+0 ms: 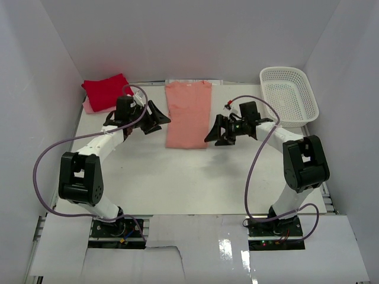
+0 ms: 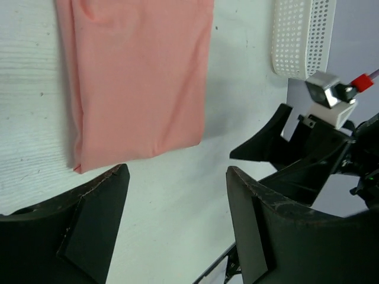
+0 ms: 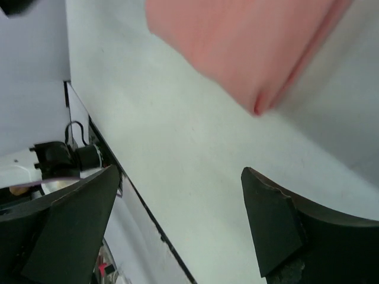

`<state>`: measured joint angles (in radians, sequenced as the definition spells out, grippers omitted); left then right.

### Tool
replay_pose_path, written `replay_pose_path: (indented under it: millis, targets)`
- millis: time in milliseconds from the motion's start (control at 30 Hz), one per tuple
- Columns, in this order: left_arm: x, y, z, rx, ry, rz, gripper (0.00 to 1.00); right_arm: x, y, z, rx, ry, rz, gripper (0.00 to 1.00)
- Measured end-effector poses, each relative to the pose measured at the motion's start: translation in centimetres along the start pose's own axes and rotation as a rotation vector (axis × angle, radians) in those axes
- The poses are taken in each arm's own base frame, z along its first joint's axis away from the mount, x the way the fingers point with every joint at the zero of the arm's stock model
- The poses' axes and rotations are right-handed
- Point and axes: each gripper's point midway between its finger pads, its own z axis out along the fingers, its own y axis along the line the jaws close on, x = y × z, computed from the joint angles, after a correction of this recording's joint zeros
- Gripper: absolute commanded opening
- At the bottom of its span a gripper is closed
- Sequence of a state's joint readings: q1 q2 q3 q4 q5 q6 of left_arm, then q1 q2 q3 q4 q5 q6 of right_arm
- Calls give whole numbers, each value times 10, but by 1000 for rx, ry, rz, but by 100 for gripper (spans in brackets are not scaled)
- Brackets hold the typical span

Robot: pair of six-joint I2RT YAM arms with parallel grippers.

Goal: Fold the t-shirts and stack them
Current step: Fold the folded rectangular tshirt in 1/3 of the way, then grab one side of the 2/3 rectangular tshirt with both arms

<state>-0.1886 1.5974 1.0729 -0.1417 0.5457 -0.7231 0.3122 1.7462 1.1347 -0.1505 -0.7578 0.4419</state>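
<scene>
A salmon-pink t-shirt (image 1: 188, 113) lies folded into a long strip at the table's middle back; it also shows in the left wrist view (image 2: 139, 77) and the right wrist view (image 3: 249, 41). A bright red t-shirt (image 1: 106, 90) lies folded at the back left on top of a pale pink t-shirt (image 1: 88, 106), of which only an edge shows. My left gripper (image 1: 161, 120) is open and empty just left of the salmon strip. My right gripper (image 1: 211, 135) is open and empty just right of the strip's near end.
A white plastic lattice basket (image 1: 288, 94) stands at the back right, also in the left wrist view (image 2: 302, 35). White walls enclose the table on the left, back and right. The table's near edge shows in the right wrist view (image 3: 136, 201).
</scene>
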Motion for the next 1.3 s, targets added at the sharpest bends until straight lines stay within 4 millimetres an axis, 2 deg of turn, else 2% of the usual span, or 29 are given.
replay_pose_path:
  millis: [100, 167, 200, 233, 433, 567, 767, 1000, 1167, 1233, 1300]
  targets:
    - [1, 5, -12, -21, -6, 17, 78, 40, -13, 0, 29, 72, 61, 92]
    - [11, 13, -14, -40, 19, 18, 82, 55, -21, 1, 38, 98, 86, 92]
    - [17, 18, -13, -52, 33, 15, 88, 61, -23, 2, 39, 104, 99, 92]
    - [24, 25, -13, -65, 51, 10, 89, 65, -26, 3, 39, 107, 107, 92]
    - [52, 56, -15, -116, 115, -57, 89, 78, -37, 14, 29, 89, 185, 91]
    - [60, 69, -10, -115, 126, -115, 89, 76, -39, 27, -4, 49, 264, 91]
    - [72, 84, -5, -123, 118, -203, 89, 57, -33, 46, -17, -37, 310, 90]
    - [65, 99, 1, -177, 45, -251, 89, 34, -31, 69, 10, -112, 330, 88]
    - [60, 106, 3, -209, 0, -280, 89, 21, -34, 75, 35, -178, 339, 88]
    - [60, 109, 6, -212, -6, -290, 89, 17, -36, 75, 47, -202, 343, 86]
    - [58, 109, 9, -204, -9, -302, 88, 13, -39, 75, 58, -224, 343, 79]
